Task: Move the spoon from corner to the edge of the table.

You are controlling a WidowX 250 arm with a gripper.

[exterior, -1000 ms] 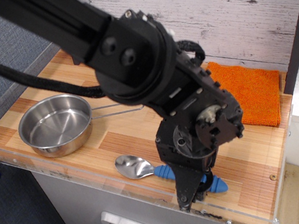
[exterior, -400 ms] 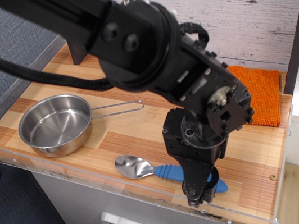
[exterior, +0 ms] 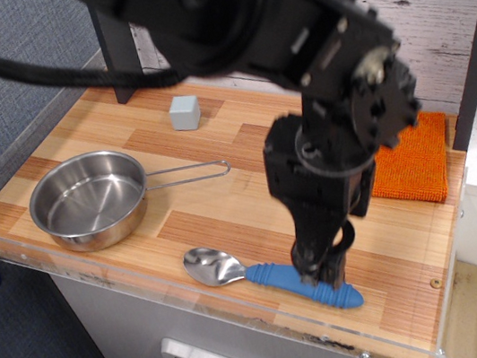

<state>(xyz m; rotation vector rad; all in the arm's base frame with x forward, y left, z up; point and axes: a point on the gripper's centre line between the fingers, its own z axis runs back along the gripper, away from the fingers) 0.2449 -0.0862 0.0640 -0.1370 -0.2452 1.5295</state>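
Note:
The spoon [exterior: 272, 274] lies flat near the front edge of the wooden table [exterior: 217, 214], its silver bowl to the left and its ribbed blue handle pointing right. My gripper [exterior: 319, 268] hangs just above the right part of the handle, lifted clear of it. Its fingers look nearly together with nothing between them. The black arm covers much of the table's middle and back right.
A steel pan [exterior: 89, 198] with a thin wire handle stands at the left. A small grey cube [exterior: 184, 112] sits at the back. An orange cloth [exterior: 414, 162] lies at the back right, partly behind the arm. A clear acrylic rim [exterior: 195, 308] borders the front.
The gripper has risen off the spoon's handle and the arm has swung up and right. More of the blue handle now shows, and the grey cube has come into view.

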